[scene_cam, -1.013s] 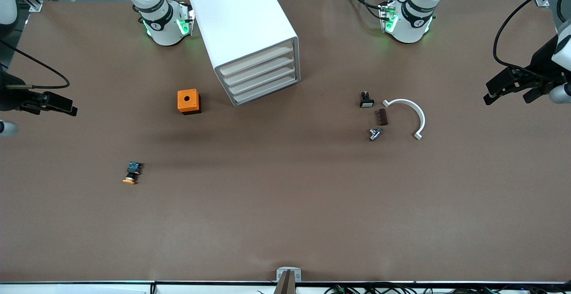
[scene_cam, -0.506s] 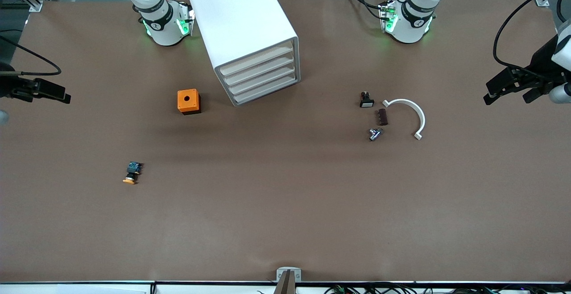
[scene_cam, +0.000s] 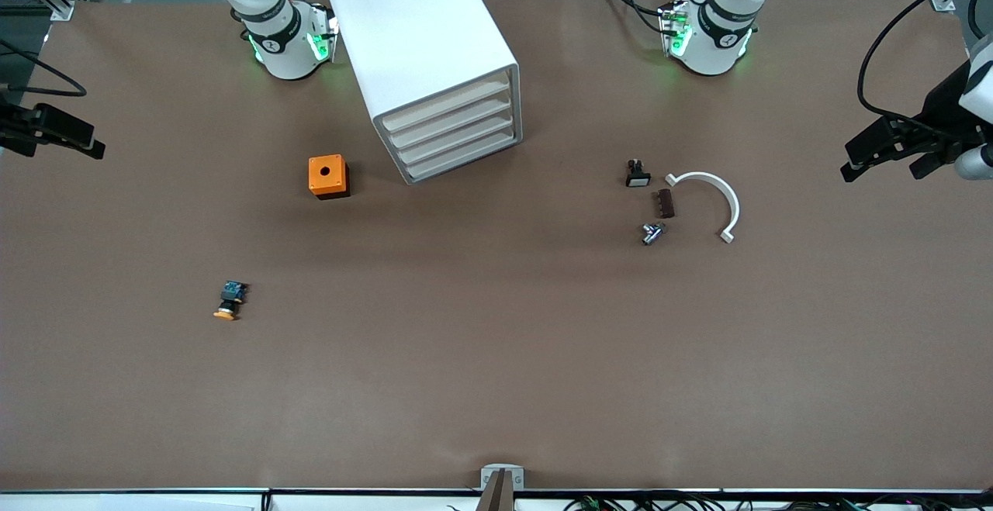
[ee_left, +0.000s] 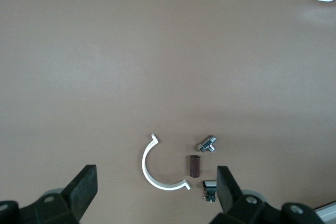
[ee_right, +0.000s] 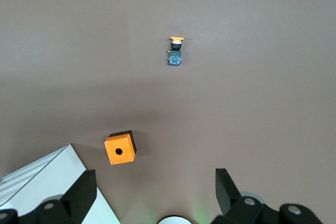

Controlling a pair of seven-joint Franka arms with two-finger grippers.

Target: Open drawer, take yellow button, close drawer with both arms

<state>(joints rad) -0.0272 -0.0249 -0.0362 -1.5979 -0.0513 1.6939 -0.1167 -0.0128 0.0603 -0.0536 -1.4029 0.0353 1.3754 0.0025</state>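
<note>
I see drawer (scene_cam: 446, 105) closed, button (scene_cam: 230, 299) on table; left gripper (scene_cam: 884, 150) and right gripper (scene_cam: 58, 135) both released, empty.

No readable writing anywhere in these views.

The only marks that come close are small dark symbols on the white collars of the two arm bases (scene_cam: 285, 38) (scene_cam: 717, 34), beside their green lights; each shows as a tiny blot whose shape cannot be made out as a letter, a number or a logo. The white cabinet (scene_cam: 423, 53), its drawer (scene_cam: 450, 104) fronts, the orange cube (scene_cam: 328, 176), the button (scene_cam: 229, 299) and the small parts near the white arc (scene_cam: 717, 201) carry no print that can be made out, and the wrist views add none.
</note>
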